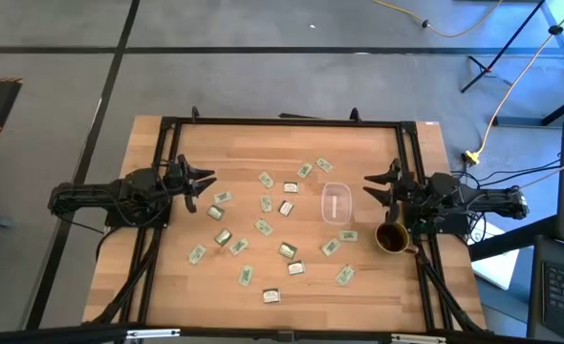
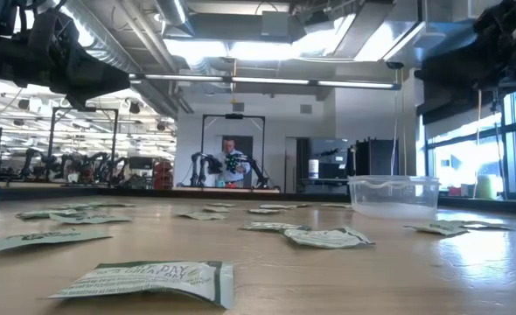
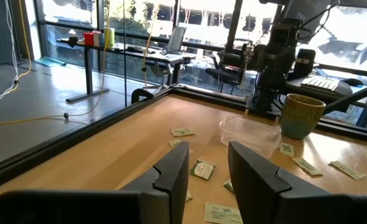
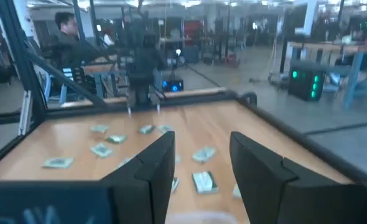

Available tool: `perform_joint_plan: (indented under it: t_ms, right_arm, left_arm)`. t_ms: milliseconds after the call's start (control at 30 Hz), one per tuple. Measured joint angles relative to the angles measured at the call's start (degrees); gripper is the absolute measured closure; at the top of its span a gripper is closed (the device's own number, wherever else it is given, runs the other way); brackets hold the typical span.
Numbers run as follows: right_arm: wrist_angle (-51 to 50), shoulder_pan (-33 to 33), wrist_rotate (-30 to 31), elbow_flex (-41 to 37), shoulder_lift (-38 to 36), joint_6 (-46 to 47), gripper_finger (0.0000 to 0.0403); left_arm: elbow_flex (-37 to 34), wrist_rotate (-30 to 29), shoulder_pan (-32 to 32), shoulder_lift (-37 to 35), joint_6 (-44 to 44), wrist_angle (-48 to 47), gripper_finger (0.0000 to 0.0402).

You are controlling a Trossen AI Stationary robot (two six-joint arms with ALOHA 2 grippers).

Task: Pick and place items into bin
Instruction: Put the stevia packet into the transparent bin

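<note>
Several small pale green and white packets [image 1: 264,226] lie flat and scattered over the middle of the wooden table; in the low view the nearest one [image 2: 149,282] lies just in front of the camera. The clear bin [image 1: 336,204] stands upright right of centre, also seen in the low view [image 2: 393,194] and the left wrist view [image 3: 250,132]. My left gripper [image 1: 208,182] hovers open at the table's left edge, pointing level toward the packets. My right gripper [image 1: 369,183] hovers open at the right edge, just right of the bin. Both hold nothing.
An olive green mug [image 1: 392,237] stands near the right edge, close to my right arm and the bin. A black frame [image 1: 282,122] borders the table. A person [image 2: 230,162] stands in the room behind, away from the table.
</note>
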Motion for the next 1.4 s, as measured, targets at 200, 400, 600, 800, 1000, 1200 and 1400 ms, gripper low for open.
perform_joint_plan:
  t_ms: [200, 400, 600, 800, 1000, 1200, 1400]
  right_arm:
    - [-2.7, 0.0, -0.2, 12.1, 8.0, -3.3, 0.0246]
    - [-15.0, 0.0, -0.3, 32.7, 27.2, -6.6, 0.0246]
    - [-41.9, 1.0, -5.5, 57.1, 51.2, -4.7, 0.0246]
    - [-65.5, 7.9, -7.5, 71.6, 71.3, 5.7, 0.0246]
    - [-72.7, 14.9, -7.3, 71.9, 83.2, 12.1, 0.0246]
    - [-68.6, 20.4, -7.3, 68.4, 87.6, 17.9, 0.0246]
    - [-60.9, 21.6, -7.3, 63.3, 88.2, 20.8, 0.0246]
  left_arm:
    - [0.0, 0.0, 0.0, 0.0, 0.0, 0.0, 0.0295]
    - [0.0, -0.1, 0.0, 0.0, 0.0, 0.0, 0.0295]
    - [0.0, -0.1, 0.0, 0.0, 0.0, 0.0, 0.0295]
    - [0.0, -0.1, 0.0, 0.0, 0.0, 0.0, 0.0295]
    - [0.0, -0.1, 0.0, 0.0, 0.0, 0.0, 0.0295]
    - [0.0, -0.1, 0.0, 0.0, -0.1, 0.0, 0.0295]
    - [0.0, -0.1, 0.0, 0.0, -0.1, 0.0, 0.0295]
